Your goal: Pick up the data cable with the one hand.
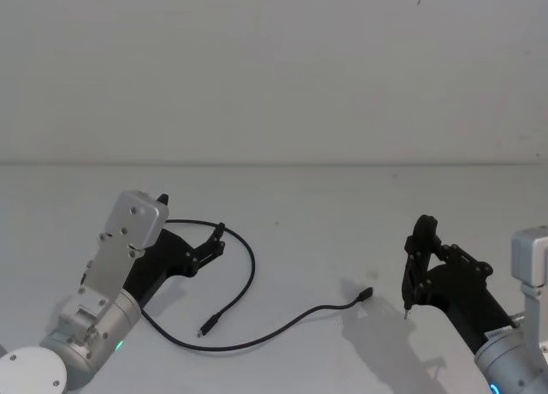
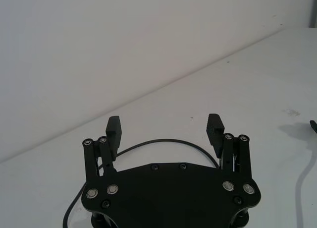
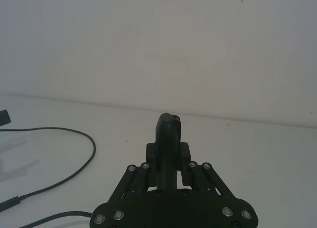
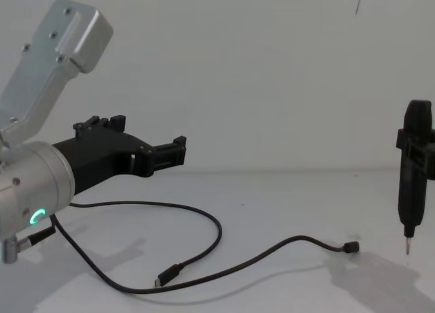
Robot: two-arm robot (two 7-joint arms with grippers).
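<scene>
Left gripper [image 2: 164, 126] fingers spread, above data cable [image 1: 253, 267] loop | right gripper [image 1: 407, 307] closed around a black pen-like tool, well apart | open table [image 1: 325, 231] between

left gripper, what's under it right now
A loop of the black cable lies on the table under the open left gripper. Its run beneath the gripper's body is covered.

Nothing legible anywhere; the small white label [image 1: 497, 335] on the right arm is unreadable.

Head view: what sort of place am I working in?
Probably a bare lab test bench: plain white table, blank white wall behind, and a loose data cable between the open left gripper and the right gripper holding a black pen-like tool.
</scene>
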